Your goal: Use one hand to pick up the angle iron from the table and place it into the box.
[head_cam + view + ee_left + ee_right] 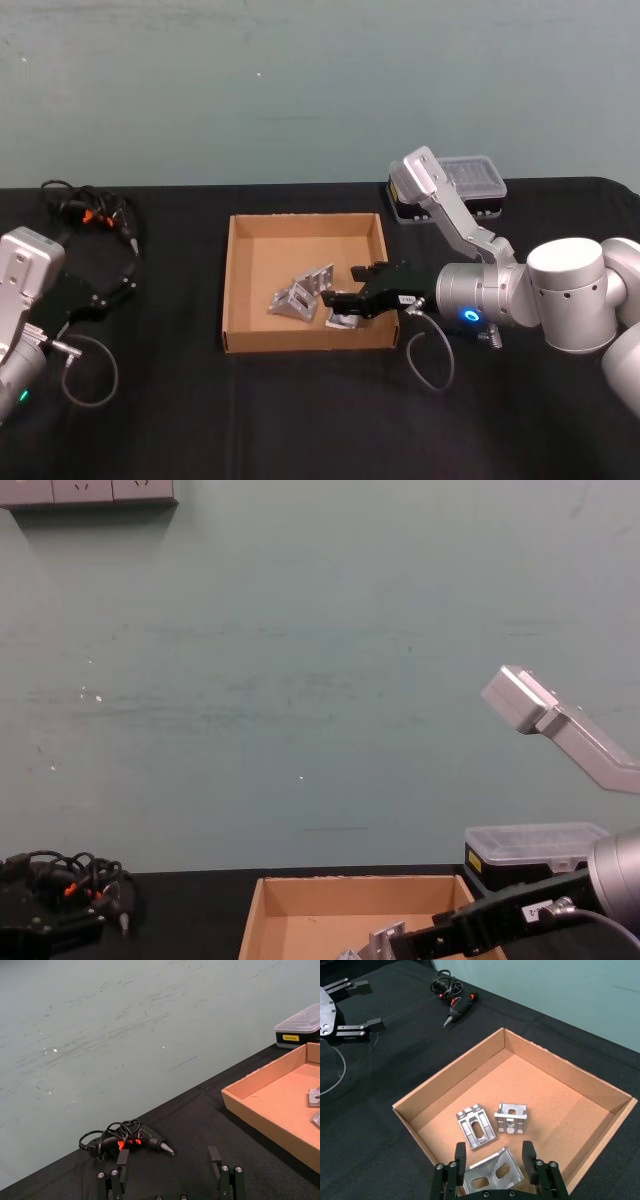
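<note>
Two angle irons (pixel 492 1122) already in the box (pixel 445 1078). Third angle iron (pixel 492 1176) between the right gripper's (pixel 491 1160) parted fingers, apparently released. Left gripper (pixel 170 1160) parked, spread apart

Tan box (pixel 304 228), silver angle irons (pixel 492 1172), blk table (pixel 180 400)

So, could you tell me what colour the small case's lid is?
Clear plastic lid on a black case, best in the chest view.

Three angle irons (pixel 476 1127) lie in the box (pixel 246 283) mid-table (pixel 180 400); a case (pixel 470 185) sits behind-right.
</note>
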Robot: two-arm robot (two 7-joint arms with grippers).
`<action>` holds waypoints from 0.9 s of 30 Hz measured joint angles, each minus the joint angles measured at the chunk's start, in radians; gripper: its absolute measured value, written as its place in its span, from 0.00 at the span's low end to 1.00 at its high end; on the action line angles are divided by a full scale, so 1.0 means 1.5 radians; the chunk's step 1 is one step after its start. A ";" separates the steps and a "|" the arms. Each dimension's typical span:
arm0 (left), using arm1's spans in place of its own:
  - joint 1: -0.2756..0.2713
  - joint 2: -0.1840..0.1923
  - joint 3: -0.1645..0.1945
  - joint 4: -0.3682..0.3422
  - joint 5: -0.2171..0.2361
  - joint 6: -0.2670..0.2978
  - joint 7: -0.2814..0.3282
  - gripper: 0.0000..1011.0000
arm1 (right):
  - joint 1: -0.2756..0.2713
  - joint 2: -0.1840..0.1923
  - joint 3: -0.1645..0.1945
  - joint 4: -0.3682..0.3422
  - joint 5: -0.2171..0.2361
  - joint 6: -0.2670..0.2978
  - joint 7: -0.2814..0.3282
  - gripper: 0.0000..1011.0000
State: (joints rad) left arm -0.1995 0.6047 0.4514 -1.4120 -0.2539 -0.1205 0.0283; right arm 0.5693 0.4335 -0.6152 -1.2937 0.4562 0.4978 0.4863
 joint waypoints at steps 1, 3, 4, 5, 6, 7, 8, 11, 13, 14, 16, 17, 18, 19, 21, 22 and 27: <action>0.000 0.000 0.000 0.000 0.000 0.000 0.000 0.99 | 0.000 0.000 0.000 0.000 0.000 0.000 0.000 0.71; 0.000 0.000 0.000 0.000 0.000 0.000 0.000 0.99 | 0.000 0.000 0.000 0.000 0.000 0.000 0.000 0.78; 0.000 0.000 0.000 0.000 0.000 0.000 0.000 0.99 | 0.000 0.000 0.000 0.000 0.000 0.000 0.000 0.80; 0.000 0.000 0.000 0.000 0.000 0.000 0.000 0.99 | 0.000 0.000 0.000 0.000 0.000 0.000 0.000 0.82; 0.000 0.000 0.000 0.000 0.000 0.000 0.000 0.99 | 0.000 0.000 0.000 0.000 0.000 0.000 0.000 0.87; 0.000 0.000 0.000 0.000 0.000 0.000 0.000 0.99 | 0.000 0.000 0.000 0.000 0.000 0.000 0.000 0.89; 0.000 0.000 0.000 0.000 0.000 0.000 0.000 0.99 | 0.000 0.000 0.000 0.000 0.000 0.000 0.000 0.90; 0.000 0.000 0.000 0.000 0.000 0.000 0.000 0.99 | 0.000 0.000 0.000 0.000 0.000 0.000 0.000 0.98; 0.000 0.000 0.000 0.000 0.000 0.000 0.000 0.99 | 0.000 0.000 0.000 0.000 0.000 0.000 0.000 0.99; 0.000 0.000 0.000 0.000 0.000 0.000 0.000 0.99 | 0.000 0.000 0.000 0.000 0.000 0.000 0.001 0.99; 0.000 0.000 0.000 0.000 0.000 0.000 0.000 0.99 | 0.000 0.000 0.000 0.000 0.000 0.000 0.001 0.99; 0.000 0.000 0.000 0.000 0.000 0.000 0.000 0.99 | 0.000 0.000 0.000 0.000 0.000 0.000 0.001 0.99; 0.000 0.000 0.000 0.000 0.000 0.000 0.000 0.99 | -0.001 0.000 0.000 -0.001 0.000 -0.002 0.001 0.99; 0.000 0.000 0.000 0.000 0.000 0.000 0.000 0.99 | -0.003 0.001 0.001 -0.004 0.000 -0.007 0.003 0.99; 0.000 0.000 0.000 0.000 0.000 0.000 0.000 0.99 | -0.007 0.003 0.002 -0.010 0.000 -0.018 0.007 0.99; 0.000 0.000 0.000 0.000 0.000 0.000 0.000 0.99 | -0.010 0.005 0.003 -0.013 0.000 -0.025 0.010 0.99; 0.000 0.000 0.000 0.000 0.000 0.000 0.000 0.99 | -0.030 0.016 0.013 -0.040 0.004 -0.072 0.026 0.99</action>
State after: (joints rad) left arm -0.1995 0.6047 0.4514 -1.4120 -0.2539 -0.1205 0.0283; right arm 0.5246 0.4575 -0.5952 -1.3544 0.4629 0.3902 0.5257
